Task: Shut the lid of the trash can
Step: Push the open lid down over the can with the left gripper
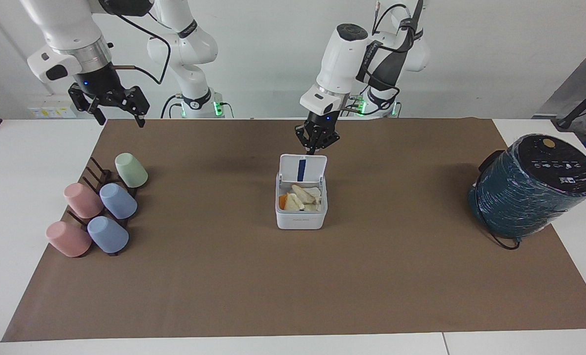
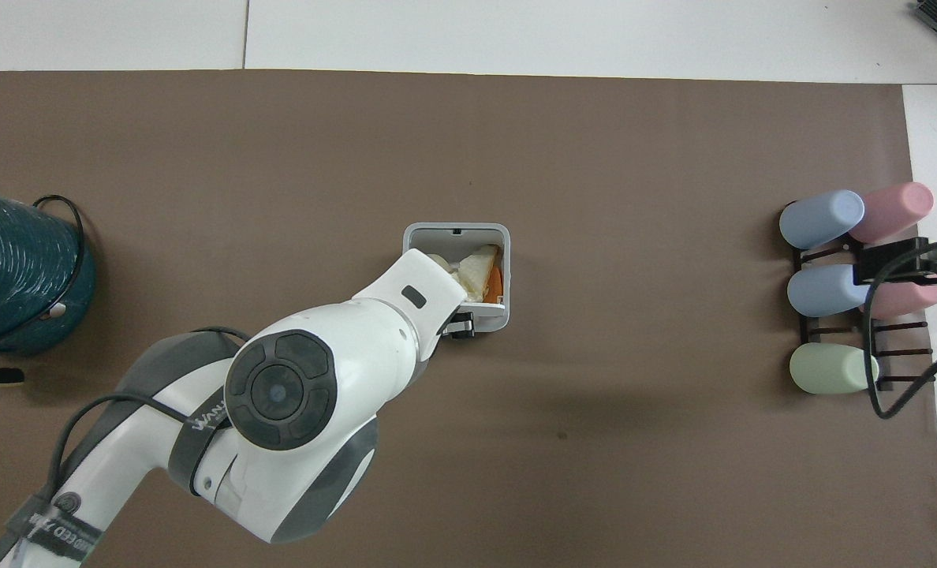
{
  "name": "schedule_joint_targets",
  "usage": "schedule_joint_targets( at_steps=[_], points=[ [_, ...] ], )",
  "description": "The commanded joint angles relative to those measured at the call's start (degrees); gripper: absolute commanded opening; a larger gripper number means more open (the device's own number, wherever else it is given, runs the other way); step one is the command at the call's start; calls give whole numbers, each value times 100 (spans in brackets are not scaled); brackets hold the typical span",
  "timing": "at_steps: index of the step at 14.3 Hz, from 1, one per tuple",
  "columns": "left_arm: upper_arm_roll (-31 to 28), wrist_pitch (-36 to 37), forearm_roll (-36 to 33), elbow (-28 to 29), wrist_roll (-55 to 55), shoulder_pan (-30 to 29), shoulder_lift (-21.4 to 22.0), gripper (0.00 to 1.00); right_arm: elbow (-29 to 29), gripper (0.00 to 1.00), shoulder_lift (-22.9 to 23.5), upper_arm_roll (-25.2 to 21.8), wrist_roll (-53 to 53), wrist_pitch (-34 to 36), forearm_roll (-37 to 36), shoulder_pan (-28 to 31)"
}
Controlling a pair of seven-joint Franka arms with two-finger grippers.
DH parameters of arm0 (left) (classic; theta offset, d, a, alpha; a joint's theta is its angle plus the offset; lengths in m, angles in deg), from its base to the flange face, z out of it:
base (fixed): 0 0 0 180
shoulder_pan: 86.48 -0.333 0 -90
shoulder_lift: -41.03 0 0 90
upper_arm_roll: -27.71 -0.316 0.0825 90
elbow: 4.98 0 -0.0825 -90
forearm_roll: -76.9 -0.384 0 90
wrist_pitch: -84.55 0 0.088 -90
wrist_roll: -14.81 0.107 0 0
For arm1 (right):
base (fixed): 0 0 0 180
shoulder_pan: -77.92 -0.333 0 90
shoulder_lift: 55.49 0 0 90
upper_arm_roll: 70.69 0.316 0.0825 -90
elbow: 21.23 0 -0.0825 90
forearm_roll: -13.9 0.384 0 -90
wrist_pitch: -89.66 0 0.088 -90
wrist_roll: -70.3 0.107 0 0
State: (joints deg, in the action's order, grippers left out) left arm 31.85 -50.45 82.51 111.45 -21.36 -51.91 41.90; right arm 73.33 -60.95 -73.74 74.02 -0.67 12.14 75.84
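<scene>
On the brown mat [image 1: 224,276] we see the trash can [image 1: 300,217] mid-table, its lid [image 1: 303,168] upright, our left gripper [image 1: 315,148] just above the lid's top edge, jaws narrow, while the right gripper [image 1: 118,118] waits, spread wide.

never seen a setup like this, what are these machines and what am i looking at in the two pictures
Two robot arms work at a table covered by a brown mat. One picture faces them from across the table; the other looks down from above their end. In the middle sits a small white trash can with scraps inside, its lid standing open. The left gripper hovers just above the lid's top edge, jaws nearly together, holding nothing. The right gripper waits, jaws open, near a rack of coloured cups. A large dark teal cylinder stands at the left arm's end.
</scene>
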Motion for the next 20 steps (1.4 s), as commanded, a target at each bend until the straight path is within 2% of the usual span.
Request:
schedule_joint_targets(
  at_steps=[1,6,11,20],
  points=[
    [8,-446,142,-6,-39,-143,-104,0,106,100,-113,6,-47,6,-53,-2],
    [-1,-1114,352,-191,-40,-240,-535,0,98,100,-113,6,-47,6,-53,-2],
    [-1,-1440,563,-305,-40,-275,-720,0,98,100,-113,6,-47,6,-53,-2],
    [-1,-1546,564,-305,-40,-275,-939,0,98,100,-113,6,-47,6,-53,-2]
  ],
)
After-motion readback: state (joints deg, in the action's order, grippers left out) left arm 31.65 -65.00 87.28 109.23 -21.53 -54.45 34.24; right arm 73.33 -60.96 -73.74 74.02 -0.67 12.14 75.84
